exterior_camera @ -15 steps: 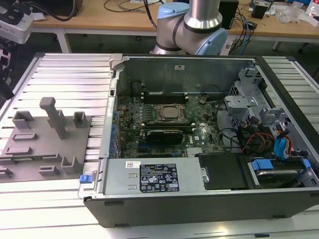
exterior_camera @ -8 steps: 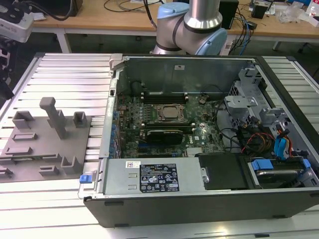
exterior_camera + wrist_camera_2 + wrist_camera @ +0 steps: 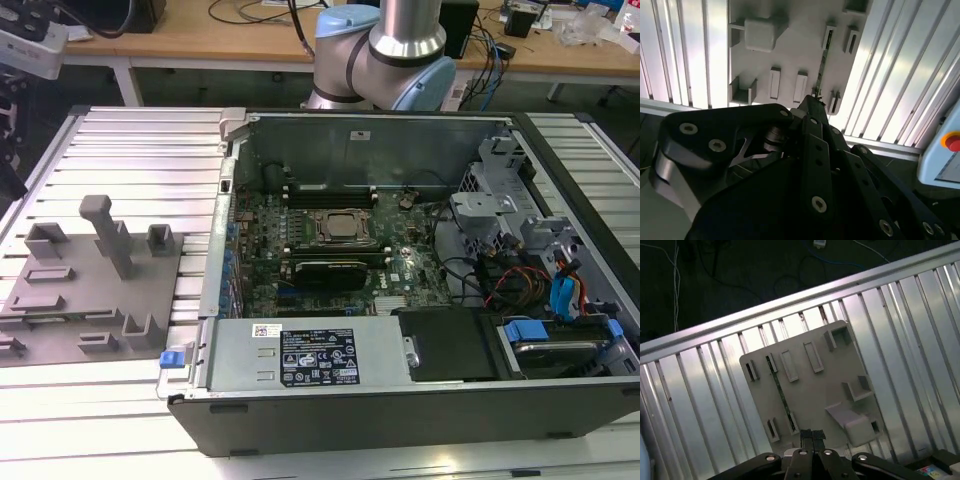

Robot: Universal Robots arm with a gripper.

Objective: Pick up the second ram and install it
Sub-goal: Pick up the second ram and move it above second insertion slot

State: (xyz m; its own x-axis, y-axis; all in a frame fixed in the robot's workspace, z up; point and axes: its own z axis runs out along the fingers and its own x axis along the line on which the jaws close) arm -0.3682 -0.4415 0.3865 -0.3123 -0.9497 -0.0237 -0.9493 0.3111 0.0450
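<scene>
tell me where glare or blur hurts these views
Second wrist view: hard glare on the slats, dark end effector close and soft. First wrist view: milder sheen on the slats, tray evenly lit. Exterior view: even light, case interior shaded.

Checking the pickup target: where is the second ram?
In both wrist views the second ram stands on edge in the grey fixture plate, between small slotted blocks, just ahead of the gripper.
</scene>
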